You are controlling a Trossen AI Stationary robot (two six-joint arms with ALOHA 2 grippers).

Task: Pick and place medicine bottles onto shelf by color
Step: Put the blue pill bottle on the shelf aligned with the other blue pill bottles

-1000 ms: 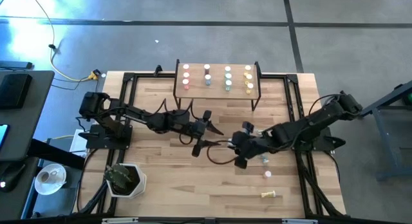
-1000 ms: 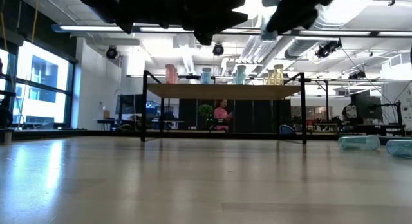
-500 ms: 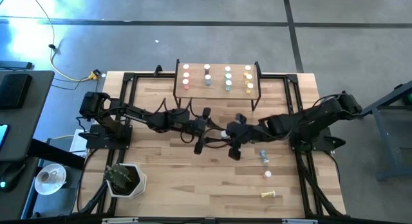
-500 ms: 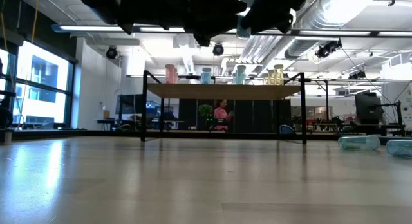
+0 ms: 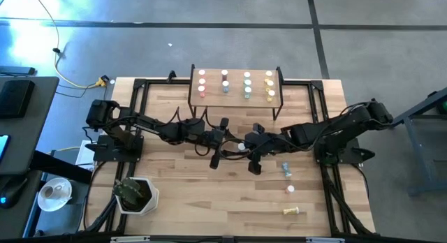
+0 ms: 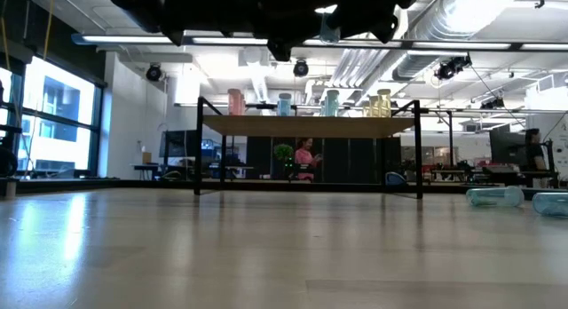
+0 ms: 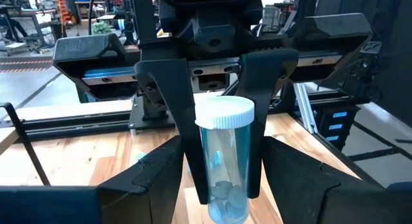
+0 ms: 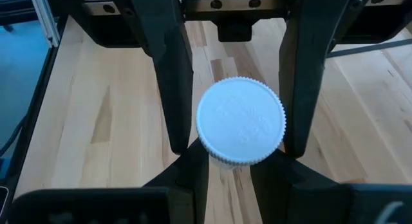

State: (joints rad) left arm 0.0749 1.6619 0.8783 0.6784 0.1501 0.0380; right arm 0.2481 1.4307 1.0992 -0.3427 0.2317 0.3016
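- Pale butcher-block surface (image 5: 174,180) lies well below both sets of jaws, which meet in mid-air over its middle; behind them stands the small raised light-wood shelf on black legs (image 5: 235,86)
- Right jaws are clamped on the blue transparent pill bottle with the white ribbed cap (image 7: 223,161); the cap faces back toward the right wrist
- Left jaws stand apart, one finger on either side of that bottle, not yet touching it; this looks like a hand-over
- To do it well, I judge the left jaws should centre on the bottle's body, clear of the right fingers (image 7: 175,121), and close squarely; the right jaws should part only once that grip is firm, since the smooth round bottle could slip or tilt
- Beyond the jaws, the blue-bodied bottles' column (image 5: 225,80) on the shelf is the likely target
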